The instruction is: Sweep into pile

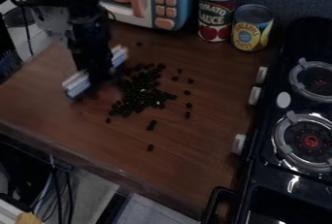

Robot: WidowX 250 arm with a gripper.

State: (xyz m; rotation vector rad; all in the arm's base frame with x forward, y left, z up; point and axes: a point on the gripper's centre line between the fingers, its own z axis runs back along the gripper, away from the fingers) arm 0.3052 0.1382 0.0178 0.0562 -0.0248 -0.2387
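Observation:
Small dark beans lie on the brown wooden counter point(194, 155), most of them in a loose heap point(139, 92) left of the counter's centre. Single beans are scattered around the heap, on its right and below it, with one point(150, 147) nearer the front edge. The gripper point(97, 75) hangs down over the counter just left of the heap. A long light-coloured tool point(77, 83), perhaps a sweeping blade, runs at a slant across the gripper's lower end and shows on both sides of it. How the fingers stand on it is hidden in the dark.
A toy microwave point(157, 5) stands at the back, with a tomato sauce can point(216, 12) and a yellow pineapple can point(252, 28) right of it. A black stove point(279, 116) with two burners and white knobs borders the counter's right side. The front edge runs across the lower left.

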